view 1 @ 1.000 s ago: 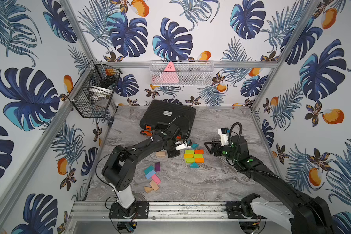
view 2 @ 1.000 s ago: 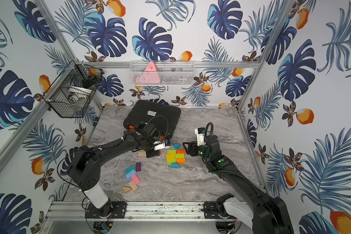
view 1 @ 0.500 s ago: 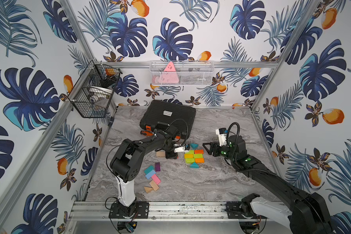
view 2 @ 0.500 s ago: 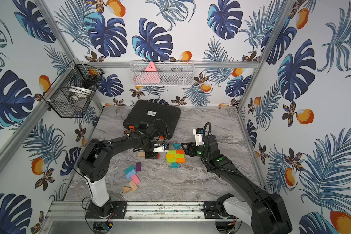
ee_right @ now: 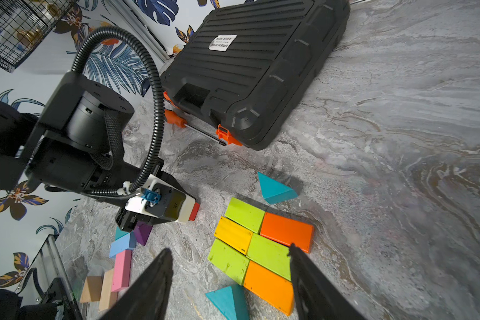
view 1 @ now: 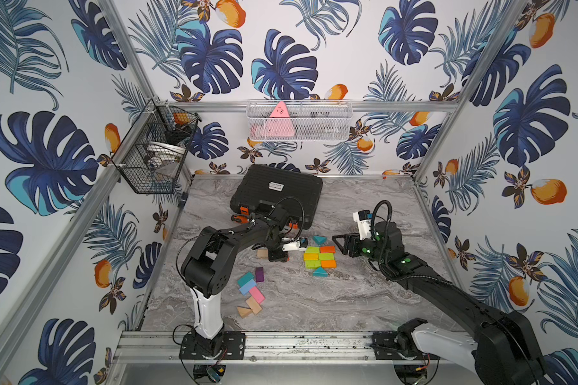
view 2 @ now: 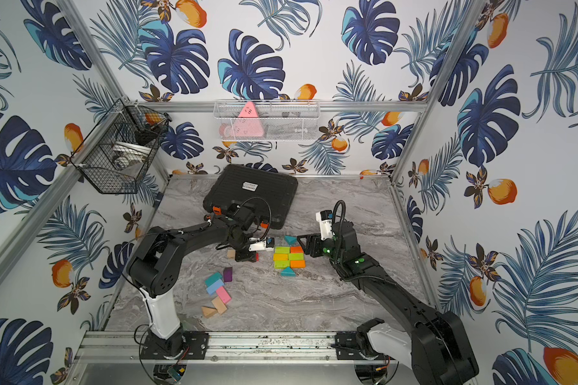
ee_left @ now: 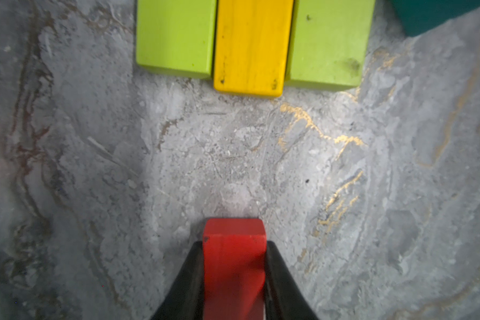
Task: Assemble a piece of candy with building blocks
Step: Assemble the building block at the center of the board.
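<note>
The main risk sits at the left gripper (ee_left: 234, 245). Its fingers (ee_left: 189, 274) pinch a red block (ee_left: 234, 263) by its long sides, and the free end points at the yellow brick (ee_left: 250, 47) without touching it. If the block is driven in flat, it would likely shove that brick, which already juts a little past its green neighbours (ee_left: 175, 36). That could open the seams of the candy body (view 1: 319, 257). So narrow a pinch could also let the block twist. The jaws stand narrowly parted, clamped on the block.

The right gripper (ee_right: 230, 248) hangs spread wide and empty beside the body, on the side facing the table's (view 1: 364, 300) right edge, so the two arms could meet there. A teal wedge (view 1: 320, 271) touches the body's front end, and a second teal wedge (view 1: 318, 239) lies just off its back end. Spare blocks (view 1: 251, 288) lie towards the front-left corner.
</note>
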Controlling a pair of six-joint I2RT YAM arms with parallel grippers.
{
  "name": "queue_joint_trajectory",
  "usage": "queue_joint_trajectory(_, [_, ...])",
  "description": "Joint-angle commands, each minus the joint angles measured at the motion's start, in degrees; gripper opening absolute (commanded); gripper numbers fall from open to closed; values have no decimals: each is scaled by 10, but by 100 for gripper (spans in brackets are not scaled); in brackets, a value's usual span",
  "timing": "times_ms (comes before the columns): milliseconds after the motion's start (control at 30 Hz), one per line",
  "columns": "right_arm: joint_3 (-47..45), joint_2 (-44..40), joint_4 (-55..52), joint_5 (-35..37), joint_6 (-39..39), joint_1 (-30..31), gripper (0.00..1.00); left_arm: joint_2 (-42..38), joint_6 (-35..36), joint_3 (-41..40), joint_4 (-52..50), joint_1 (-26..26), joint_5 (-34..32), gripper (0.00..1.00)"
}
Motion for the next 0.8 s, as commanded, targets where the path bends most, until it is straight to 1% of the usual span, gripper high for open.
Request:
queue_joint_trajectory(0, [5, 0, 9, -9, -3, 2, 68, 9, 17, 6, -2, 2, -3, 10])
queue_joint_trajectory(133, [0, -3, 12, -7, -5, 5, 68, 10, 16, 1, 11, 3, -13, 14])
queue_joint_trajectory(533, [3, 1, 10, -8, -7, 9, 69, 32, 21, 19, -2, 14, -23, 14])
queue_joint_trajectory(767, [3, 2, 8, -5, -7, 11, 69, 17, 23, 0, 6, 14, -26, 14])
